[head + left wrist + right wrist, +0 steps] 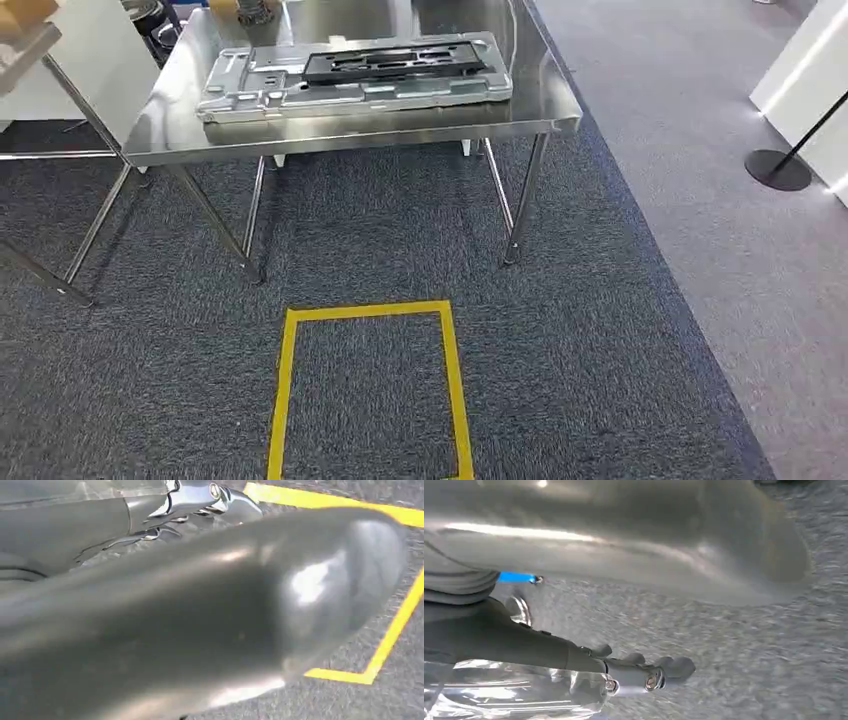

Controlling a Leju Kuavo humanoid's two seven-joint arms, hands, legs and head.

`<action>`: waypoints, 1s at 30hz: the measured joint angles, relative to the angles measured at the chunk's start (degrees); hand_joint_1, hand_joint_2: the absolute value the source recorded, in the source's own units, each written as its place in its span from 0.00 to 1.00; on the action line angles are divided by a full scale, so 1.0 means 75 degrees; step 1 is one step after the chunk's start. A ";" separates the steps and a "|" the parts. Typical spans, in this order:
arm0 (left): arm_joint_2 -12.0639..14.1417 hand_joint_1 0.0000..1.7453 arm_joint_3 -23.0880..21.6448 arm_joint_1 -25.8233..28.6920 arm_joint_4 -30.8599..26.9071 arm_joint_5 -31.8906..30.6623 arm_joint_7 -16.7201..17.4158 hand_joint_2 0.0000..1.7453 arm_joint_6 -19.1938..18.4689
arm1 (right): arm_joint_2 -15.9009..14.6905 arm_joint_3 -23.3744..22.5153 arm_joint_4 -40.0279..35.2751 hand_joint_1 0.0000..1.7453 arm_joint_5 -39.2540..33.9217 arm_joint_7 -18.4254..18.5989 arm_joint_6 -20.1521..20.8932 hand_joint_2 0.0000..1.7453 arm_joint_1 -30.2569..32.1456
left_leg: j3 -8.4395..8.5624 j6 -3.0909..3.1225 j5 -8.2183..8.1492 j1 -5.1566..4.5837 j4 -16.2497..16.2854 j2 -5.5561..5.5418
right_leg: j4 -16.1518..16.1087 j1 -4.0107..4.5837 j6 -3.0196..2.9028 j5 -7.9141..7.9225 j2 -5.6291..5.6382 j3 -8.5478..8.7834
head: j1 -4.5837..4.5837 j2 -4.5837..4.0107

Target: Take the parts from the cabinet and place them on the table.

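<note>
Parts [355,75] lie lengthwise along table's [540,100] near edge, ahead of both hands; hand states cannot be told.

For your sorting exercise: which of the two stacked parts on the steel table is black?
The upper part: black and smaller, it lies on the larger silver part.

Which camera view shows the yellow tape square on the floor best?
The head view: the yellow tape square lies centred before the steel table. The left wrist view shows one corner past the left hand. In the right wrist view I see carpet.
</note>
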 joint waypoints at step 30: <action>-0.0023 0.00 0.0184 -0.0061 -0.0012 0.0029 0.0673 1.00 0.0413 | -0.0009 -0.0758 0.0058 0.00 -0.0952 0.0093 0.1227 1.00 0.0005 | 0.1263 0.0207 0.0826 -0.0079 -0.2027 0.0003 | 0.0437 -0.0155 0.0338 -0.0204 0.0097 -0.0151 | -0.0041 -0.0003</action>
